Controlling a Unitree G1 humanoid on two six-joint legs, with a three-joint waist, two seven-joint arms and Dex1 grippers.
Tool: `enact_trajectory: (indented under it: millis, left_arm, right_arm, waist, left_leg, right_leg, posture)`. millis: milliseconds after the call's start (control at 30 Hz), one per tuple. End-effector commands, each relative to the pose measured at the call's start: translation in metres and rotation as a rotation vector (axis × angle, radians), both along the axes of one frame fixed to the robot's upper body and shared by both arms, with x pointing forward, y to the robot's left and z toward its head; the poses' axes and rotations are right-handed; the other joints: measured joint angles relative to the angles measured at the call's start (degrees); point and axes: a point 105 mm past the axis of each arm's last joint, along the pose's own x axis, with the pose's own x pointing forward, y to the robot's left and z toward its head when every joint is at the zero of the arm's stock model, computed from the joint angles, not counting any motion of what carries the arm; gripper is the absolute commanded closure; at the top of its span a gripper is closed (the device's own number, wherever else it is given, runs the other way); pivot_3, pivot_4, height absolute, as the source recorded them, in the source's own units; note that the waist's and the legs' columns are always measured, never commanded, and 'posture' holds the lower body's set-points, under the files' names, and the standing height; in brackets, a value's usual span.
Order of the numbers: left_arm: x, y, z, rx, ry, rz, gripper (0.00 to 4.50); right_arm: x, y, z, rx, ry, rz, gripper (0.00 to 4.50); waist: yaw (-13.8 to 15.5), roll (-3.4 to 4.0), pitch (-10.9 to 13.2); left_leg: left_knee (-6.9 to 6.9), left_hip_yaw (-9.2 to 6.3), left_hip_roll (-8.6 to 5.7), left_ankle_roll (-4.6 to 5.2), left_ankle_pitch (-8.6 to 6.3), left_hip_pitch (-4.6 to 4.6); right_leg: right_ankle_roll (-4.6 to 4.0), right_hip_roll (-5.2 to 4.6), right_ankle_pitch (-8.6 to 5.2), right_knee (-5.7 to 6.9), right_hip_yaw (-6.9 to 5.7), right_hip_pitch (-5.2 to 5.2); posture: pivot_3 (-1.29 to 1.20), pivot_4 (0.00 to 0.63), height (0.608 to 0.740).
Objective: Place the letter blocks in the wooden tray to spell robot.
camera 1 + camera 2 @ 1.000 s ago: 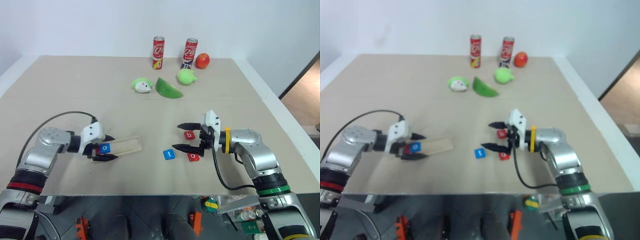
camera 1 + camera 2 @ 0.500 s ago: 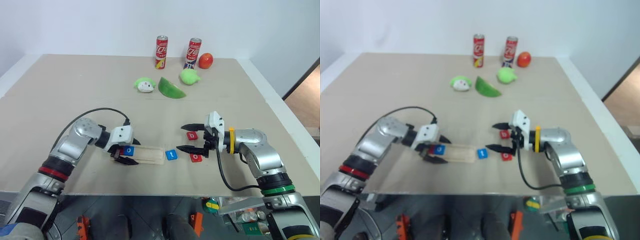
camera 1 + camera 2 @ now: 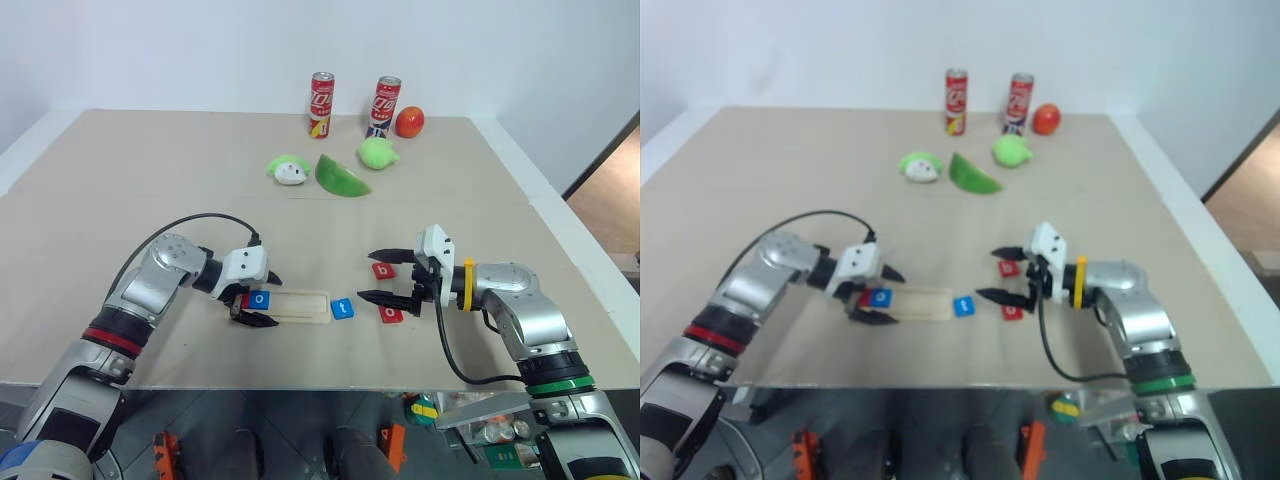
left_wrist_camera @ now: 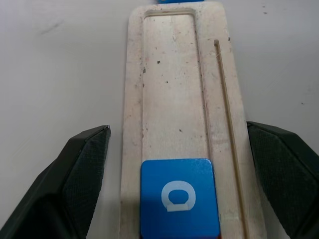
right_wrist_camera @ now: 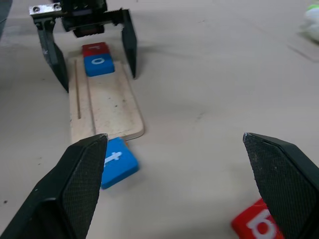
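Lower centre of the left eye view: wooden tray [image 3: 298, 305] holding a red tile [image 5: 94, 49] and a blue "o" tile [image 3: 260, 299] at its left end. Left gripper [image 3: 259, 297] spread astride that end. Blue "t" tile [image 3: 342, 309] touching the tray's right end. Right gripper [image 3: 381, 276] spread wide, empty, near two red tiles [image 3: 384, 270].

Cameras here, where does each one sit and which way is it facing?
Head views: a stereo pair looking forward and down at the beige table, both arms showing.
Left wrist view: looks along the open left gripper at the pale wooden tray holding the blue o tile.
Right wrist view: looks between the open right gripper fingers toward the left gripper.
All views share the tray.
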Motion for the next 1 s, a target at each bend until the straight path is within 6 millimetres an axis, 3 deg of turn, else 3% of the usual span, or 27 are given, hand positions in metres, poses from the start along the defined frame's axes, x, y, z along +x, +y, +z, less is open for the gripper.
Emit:
enact_trajectory:
  millis: [33, 233, 333, 433, 600, 733, 1000]
  left_arm:
    - [0.000, 0.008, 0.049, -0.152, -0.056, 0.040, 0.06]
    - [-0.026, 0.000, 0.080, -0.389, 0.033, 0.042, 0.06]
    - [-0.042, 0.001, 0.064, -0.436, 0.043, 0.111, 0.06]
    - [-0.052, 0.001, 0.053, -0.477, -0.050, 0.200, 0.06]
    - [-0.073, -0.001, 0.046, -0.547, -0.133, 0.305, 0.06]
    - [-0.084, -0.005, 0.045, -0.559, -0.190, 0.356, 0.06]
    - [-0.104, -0.021, 0.035, -0.562, -0.190, 0.354, 0.06]
  right_arm:
    - [0.015, -0.015, 0.022, 0.002, -0.065, -0.044, 0.00]
    - [0.033, -0.028, 0.020, -0.044, -0.055, -0.083, 0.00]
    - [0.041, -0.035, 0.013, -0.067, -0.026, -0.106, 0.00]
    - [0.048, -0.034, 0.021, 0.036, 0.008, -0.209, 0.00]
    - [0.038, -0.021, 0.037, 0.140, -0.060, -0.452, 0.00]
    - [0.026, -0.014, 0.028, 0.160, -0.075, -0.639, 0.00]
    - [0.025, -0.014, -0.004, 0.148, -0.032, -0.899, 0.00]
  waist:
    - [-0.1, -0.01, 0.0]
    - [-0.1, 0.01, 0.1]
    - [-0.3, 0.02, 0.1]
    - [-0.3, 0.02, 0.1]
    - [0.1, 0.02, 0.1]
    - [0.1, 0.04, 0.1]
    - [0.0, 0.03, 0.1]
  left_leg:
    - [-0.01, 0.02, 0.02, 0.00, 0.00, -0.04]
    - [-0.10, -0.03, -0.01, 0.01, -0.04, -0.07]
    - [-0.13, -0.01, -0.01, 0.06, -0.08, -0.06]
    - [-0.18, -0.03, 0.01, 0.08, -0.11, -0.04]
    - [-0.19, -0.35, 0.02, 0.02, -0.07, -0.09]
    - [-0.17, -0.39, 0.01, -0.06, -0.02, -0.03]
    - [-0.12, -0.23, -0.07, -0.09, 0.12, 0.03]
  right_leg:
    - [-0.02, 0.01, 0.01, 0.00, 0.01, -0.05]
    - [0.01, -0.03, -0.12, -0.01, -0.03, -0.06]
    - [-0.03, -0.06, -0.13, -0.01, 0.01, -0.06]
    - [-0.23, -0.06, -0.07, -0.02, 0.02, -0.05]
    - [-0.41, -0.05, 0.04, 0.01, -0.09, -0.07]
    - [-0.08, -0.09, -0.14, 0.01, -0.12, 0.00]
    - [-0.23, -0.15, -0.09, -0.04, 0.12, -0.01]
  posture:
    - [0.00, 0.150, 0.740]
    - [0.00, 0.150, 0.740]
    - [0.00, 0.150, 0.740]
    - [0.00, 0.150, 0.740]
    - [0.00, 0.150, 0.740]
    - [0.00, 0.150, 0.740]
    - [0.00, 0.150, 0.740]
